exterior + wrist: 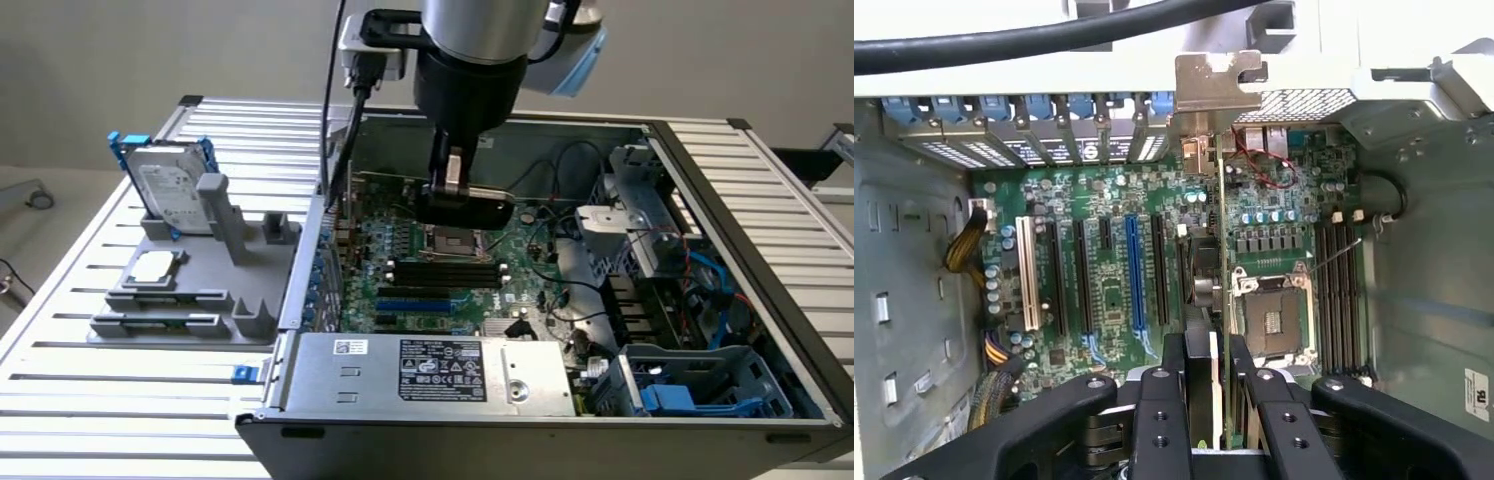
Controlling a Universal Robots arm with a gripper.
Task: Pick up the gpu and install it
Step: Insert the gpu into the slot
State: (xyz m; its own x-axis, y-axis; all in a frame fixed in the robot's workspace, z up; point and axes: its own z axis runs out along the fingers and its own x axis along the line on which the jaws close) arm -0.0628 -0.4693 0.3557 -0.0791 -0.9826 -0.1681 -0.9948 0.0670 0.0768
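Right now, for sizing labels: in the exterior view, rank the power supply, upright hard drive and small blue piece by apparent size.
1. power supply
2. upright hard drive
3. small blue piece
Clear gaps.

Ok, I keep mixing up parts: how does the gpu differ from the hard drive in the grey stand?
Colour: the gpu is black, the hard drive silver with a blue frame. Place: the gpu is held by the gripper over the motherboard; the hard drive stands upright in the grey stand beside the case. Both are flat and rectangular.

1 arm (467,60) straight down, jaws part-closed (in a grip, not fully shut)
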